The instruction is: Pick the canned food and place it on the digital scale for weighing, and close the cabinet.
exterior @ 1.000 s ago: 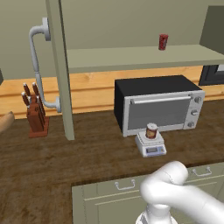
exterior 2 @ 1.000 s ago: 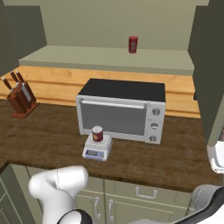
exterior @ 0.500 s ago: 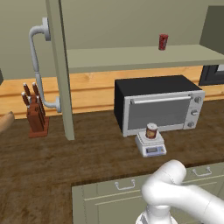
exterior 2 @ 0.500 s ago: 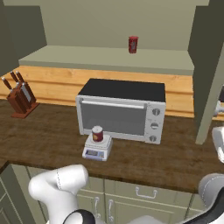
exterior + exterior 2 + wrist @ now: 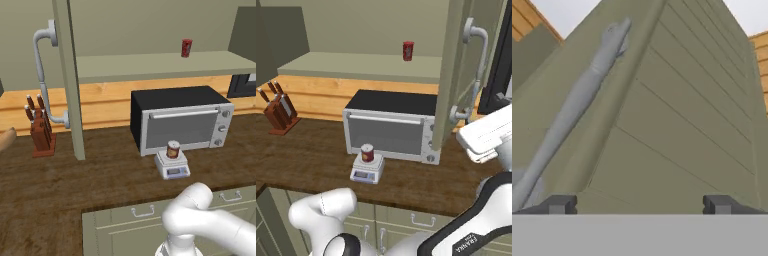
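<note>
Now — end effector spread wide, holding nothing | cabinet door panel directly ahead, handle left.

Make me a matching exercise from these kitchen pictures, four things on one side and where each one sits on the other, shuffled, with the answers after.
Things:
1. canned food
2. bright red can
3. knife block
4. toaster oven

Places:
A. on the open cabinet shelf
B. at the left end of the wooden counter
C. on the digital scale
D. on the counter directly behind the scale

Pairs: 1-C, 2-A, 3-B, 4-D
</note>
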Robot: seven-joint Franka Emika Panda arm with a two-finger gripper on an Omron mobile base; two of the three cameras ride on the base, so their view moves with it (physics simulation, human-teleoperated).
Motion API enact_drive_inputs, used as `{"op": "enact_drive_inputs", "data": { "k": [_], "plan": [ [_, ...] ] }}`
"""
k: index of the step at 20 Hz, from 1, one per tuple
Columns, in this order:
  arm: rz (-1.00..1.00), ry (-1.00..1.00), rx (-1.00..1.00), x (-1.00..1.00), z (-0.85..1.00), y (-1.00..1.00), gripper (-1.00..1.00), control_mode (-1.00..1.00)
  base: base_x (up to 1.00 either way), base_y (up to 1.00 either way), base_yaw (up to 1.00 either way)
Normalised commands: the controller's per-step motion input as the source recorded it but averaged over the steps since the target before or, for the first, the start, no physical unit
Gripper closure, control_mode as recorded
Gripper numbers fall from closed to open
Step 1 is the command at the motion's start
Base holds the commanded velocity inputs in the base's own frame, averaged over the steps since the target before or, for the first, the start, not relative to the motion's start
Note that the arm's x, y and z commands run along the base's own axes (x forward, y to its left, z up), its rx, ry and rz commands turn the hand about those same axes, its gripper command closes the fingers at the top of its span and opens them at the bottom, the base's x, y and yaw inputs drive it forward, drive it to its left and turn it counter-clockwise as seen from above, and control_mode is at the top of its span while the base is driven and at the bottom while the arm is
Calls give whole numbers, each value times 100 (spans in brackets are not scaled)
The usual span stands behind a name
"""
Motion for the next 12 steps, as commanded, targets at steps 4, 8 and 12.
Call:
{"op": "enact_drive_inputs", "data": {
  "k": [4, 8, 12],
  "plan": [
    [0, 24, -50, 88, 3, 100, -100, -100, 0, 0, 0],
    [0, 22, -47, 100, 0, 100, -100, -100, 0, 0, 0],
    [-2, 13, -43, 100, 0, 100, -100, -100, 0, 0, 0]
  ]
}}
